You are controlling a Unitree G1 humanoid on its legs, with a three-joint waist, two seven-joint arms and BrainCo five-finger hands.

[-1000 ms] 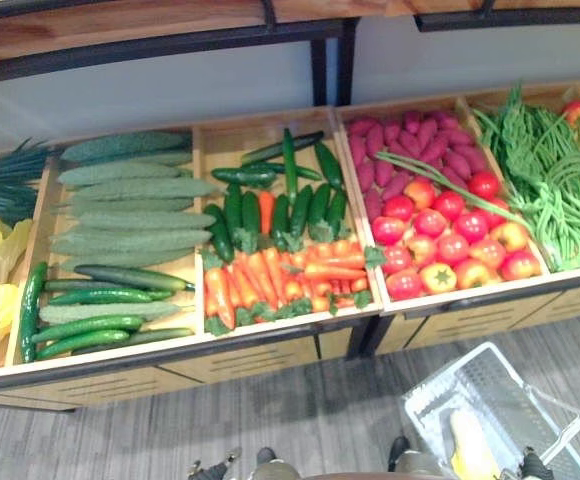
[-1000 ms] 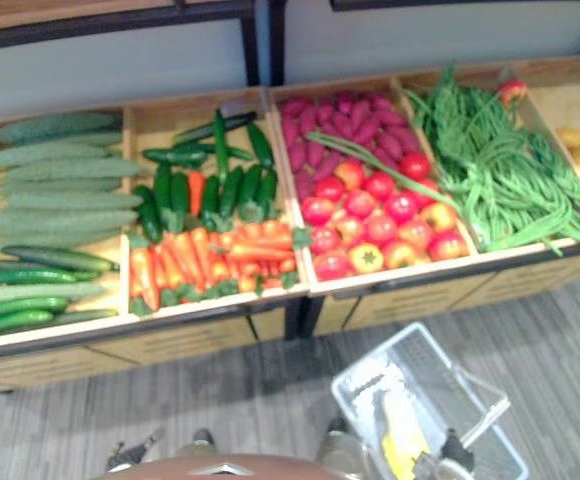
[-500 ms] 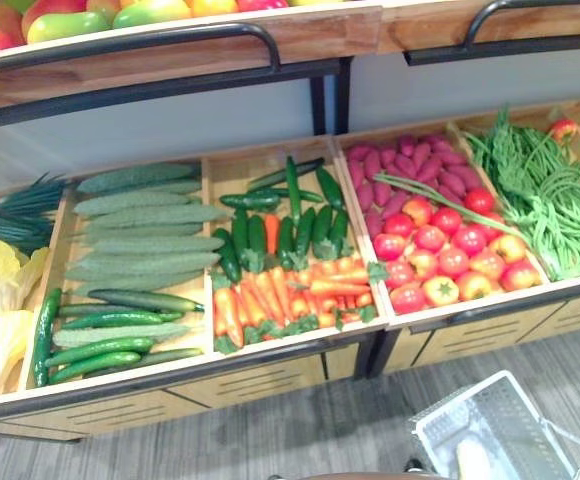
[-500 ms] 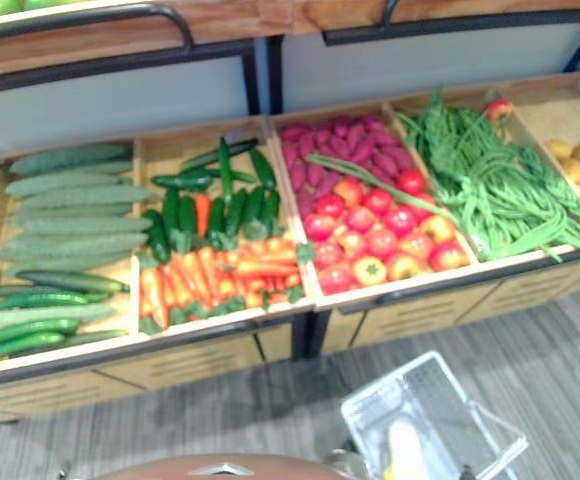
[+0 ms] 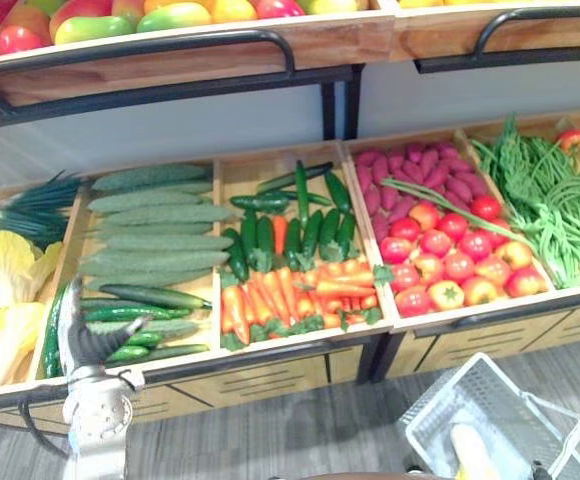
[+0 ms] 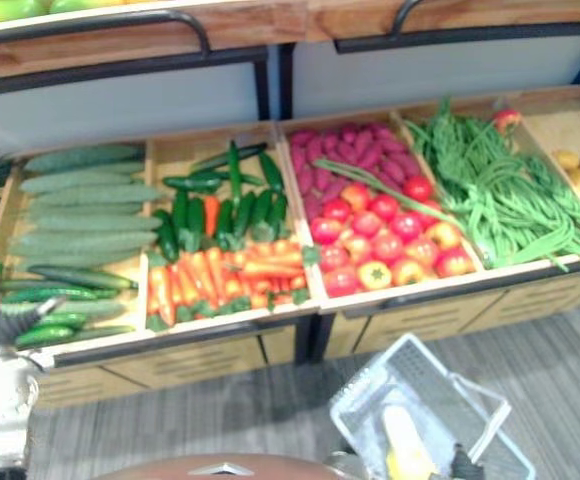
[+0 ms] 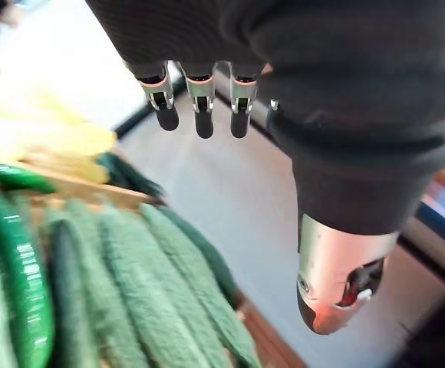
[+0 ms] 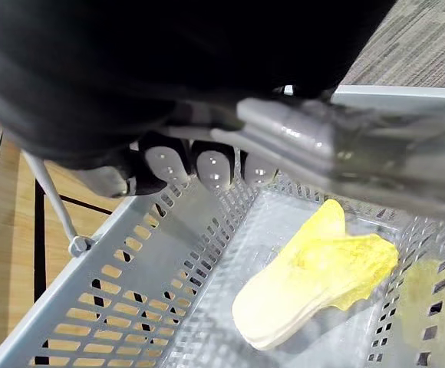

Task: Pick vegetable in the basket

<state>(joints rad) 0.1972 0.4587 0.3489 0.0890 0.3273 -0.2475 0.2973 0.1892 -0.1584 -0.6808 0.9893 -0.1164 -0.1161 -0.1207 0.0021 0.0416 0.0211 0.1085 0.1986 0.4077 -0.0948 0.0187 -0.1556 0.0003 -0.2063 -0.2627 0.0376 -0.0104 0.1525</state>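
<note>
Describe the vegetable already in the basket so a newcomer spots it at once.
In front of the wooden produce display, on the robot's right, the right hand holds a grey basket. Inside lies a pale yellow leafy cabbage, flat on the mesh floor, far from the similar cabbages in the display's leftmost bin.

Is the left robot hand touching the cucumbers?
Apart. The left wrist view shows the left robot hand open in the air, a clear gap above the cucumbers.
</note>
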